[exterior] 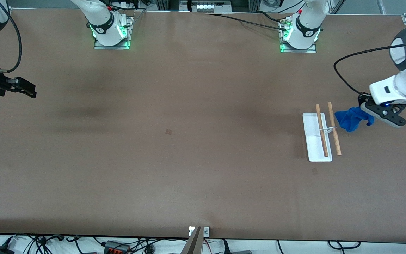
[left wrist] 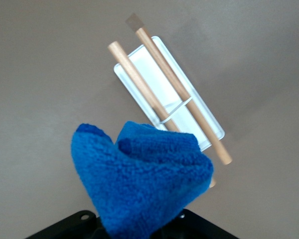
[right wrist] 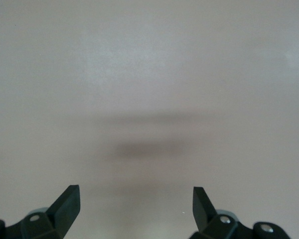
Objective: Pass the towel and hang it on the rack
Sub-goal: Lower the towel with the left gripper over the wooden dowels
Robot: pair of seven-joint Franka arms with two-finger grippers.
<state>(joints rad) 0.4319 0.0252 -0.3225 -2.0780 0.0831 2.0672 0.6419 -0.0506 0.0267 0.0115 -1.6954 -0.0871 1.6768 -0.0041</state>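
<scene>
Hanging bunched from the left tool (exterior: 369, 113), towel (exterior: 351, 119) beside rack (exterior: 321, 135).

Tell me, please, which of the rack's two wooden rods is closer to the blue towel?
It is the rod toward the left arm's end of the table, which overhangs the white base; the other rod lies over the base. The left gripper holds the towel beside it.

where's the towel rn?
The blue towel hangs bunched from the left gripper, held up in the air beside the rack at the left arm's end of the table, not yet draped over the rods.
</scene>
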